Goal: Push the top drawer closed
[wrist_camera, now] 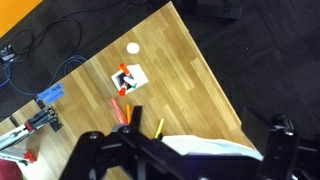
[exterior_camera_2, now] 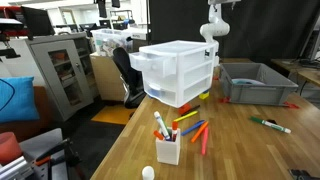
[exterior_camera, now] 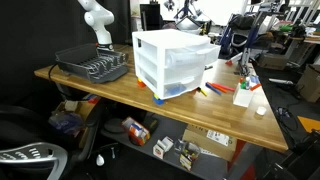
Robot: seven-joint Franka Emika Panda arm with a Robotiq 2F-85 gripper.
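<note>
Wrist view: gripper spread wide and empty, hovering above the white cabinet. In an exterior view the top drawer juts out from the cabinet's front, facing away from the arm, so the push looks to run lengthwise back toward the arm

Clear air in front of the top drawer. Markers lie flat on the table below it, low. Cup stands well apart by the edge. Bin sits beside the cabinet, away from the fronts.
</note>
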